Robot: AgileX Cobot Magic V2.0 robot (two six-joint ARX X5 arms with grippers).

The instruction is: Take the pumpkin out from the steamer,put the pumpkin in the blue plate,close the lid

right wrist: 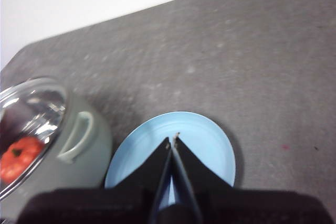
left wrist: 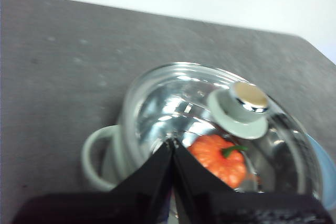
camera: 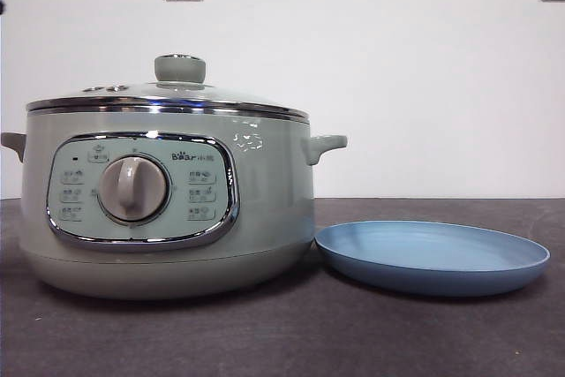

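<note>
The lid (camera: 168,99) sits on the steamer (camera: 168,209), the pumpkin (left wrist: 219,158) visible only through glass. Both hands, left hand (left wrist: 172,142) and right hand (right wrist: 172,141), hover with jaws together, unseen from the front, the left over the steamer's lid and the right over the blue plate (camera: 433,258).

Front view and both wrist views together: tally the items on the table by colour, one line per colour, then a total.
Pale green: 2, the steamer and the knob of its glass lid, which sits on the pot.
Light blue: 1, the blue plate beside the steamer.
Orange-red: 1, the pumpkin, seen through the lid inside the steamer.
Total: 4
</note>
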